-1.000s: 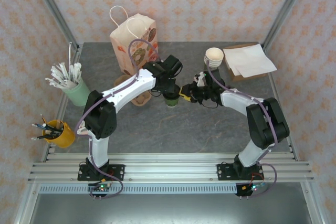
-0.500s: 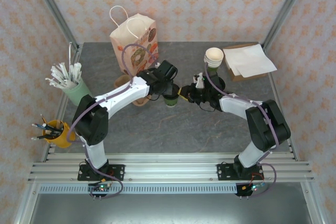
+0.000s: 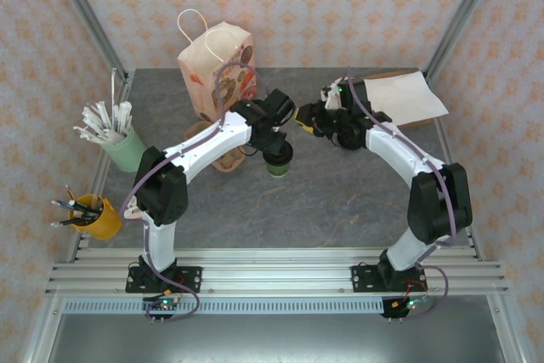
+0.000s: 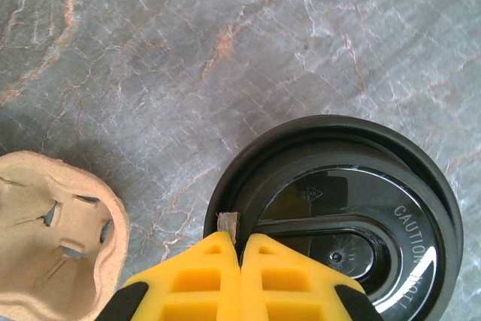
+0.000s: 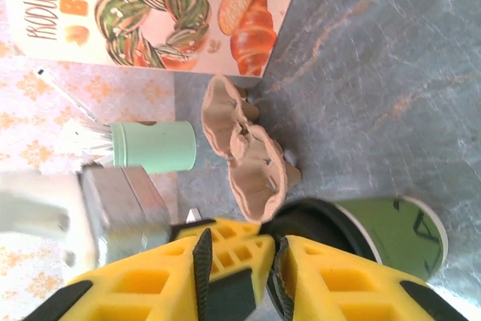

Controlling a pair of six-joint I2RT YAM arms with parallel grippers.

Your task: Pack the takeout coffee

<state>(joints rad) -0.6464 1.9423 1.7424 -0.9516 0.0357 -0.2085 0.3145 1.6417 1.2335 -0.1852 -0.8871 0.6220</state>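
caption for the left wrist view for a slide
Shut left end effector over the edge of the black coffee lid, pulp cup carrier beside it on the grey marble table.

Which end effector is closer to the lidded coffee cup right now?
Left. The left end effector is shut directly over the cup, fingertips at the rim of the black lid. The right end effector sits farther back and to the right, apart from it.

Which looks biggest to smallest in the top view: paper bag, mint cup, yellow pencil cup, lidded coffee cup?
1. paper bag
2. mint cup and yellow pencil cup: bodies look about alike, so unranked
3. lidded coffee cup, smallest-looking, though the left gripper hides part of it
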